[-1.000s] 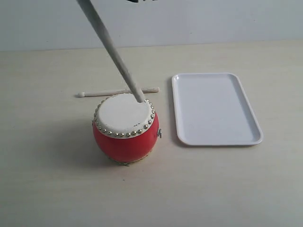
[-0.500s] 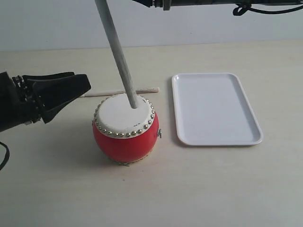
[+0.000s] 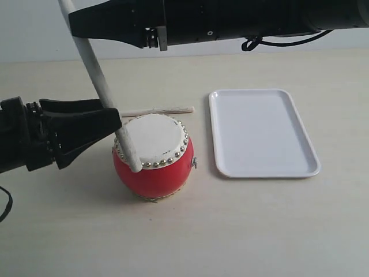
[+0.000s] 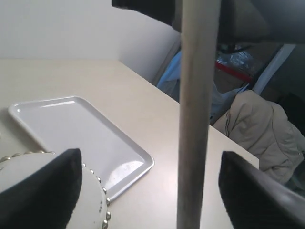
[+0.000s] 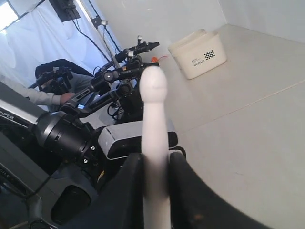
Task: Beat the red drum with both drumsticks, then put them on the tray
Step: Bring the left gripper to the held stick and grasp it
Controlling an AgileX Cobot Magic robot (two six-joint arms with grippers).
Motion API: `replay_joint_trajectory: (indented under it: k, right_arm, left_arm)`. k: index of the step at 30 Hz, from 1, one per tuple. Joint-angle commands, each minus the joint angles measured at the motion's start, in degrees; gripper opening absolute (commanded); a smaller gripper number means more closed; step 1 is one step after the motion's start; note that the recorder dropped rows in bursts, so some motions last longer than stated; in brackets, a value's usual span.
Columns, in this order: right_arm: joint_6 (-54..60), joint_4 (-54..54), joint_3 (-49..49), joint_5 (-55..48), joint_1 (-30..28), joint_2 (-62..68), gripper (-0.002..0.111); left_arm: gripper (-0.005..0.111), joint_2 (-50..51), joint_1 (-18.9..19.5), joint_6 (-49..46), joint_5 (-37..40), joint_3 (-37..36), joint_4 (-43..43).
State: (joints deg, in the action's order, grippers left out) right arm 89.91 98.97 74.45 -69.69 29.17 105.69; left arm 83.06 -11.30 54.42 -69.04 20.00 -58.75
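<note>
The red drum stands on the table left of the white tray. My right gripper reaches across from the right and is shut on one drumstick. That stick slants down, and its lower end is at the drum's front-left rim. The other drumstick lies flat on the table behind the drum. My left gripper is open just left of the drum. In the left wrist view the held drumstick crosses between the left gripper's spread fingers, to the right of the drum skin and tray. In the right wrist view the right gripper clamps the drumstick.
The right arm spans the back of the scene above the table. The pale tabletop extends in front of the drum and tray. A cream box sits far off in the right wrist view.
The right arm has swung in across the top. The held stick's lower end slid from the middle of the skin to the front-left rim. The left gripper moved closer to the drum.
</note>
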Motion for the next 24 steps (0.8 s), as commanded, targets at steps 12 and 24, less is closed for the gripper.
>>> replay_joint_trajectory:
  k: [12, 24]
  right_arm:
    - [-0.2, 0.98, -0.32, -0.27, 0.87, 0.23, 0.0]
    - [-0.59, 0.98, -0.32, -0.27, 0.87, 0.23, 0.0]
  left_arm:
    - [0.076, 0.34, -4.83, -2.38, -0.93, 0.32, 1.28]
    - [0.075, 0.34, -5.33, -4.44, -0.93, 0.32, 2.44]
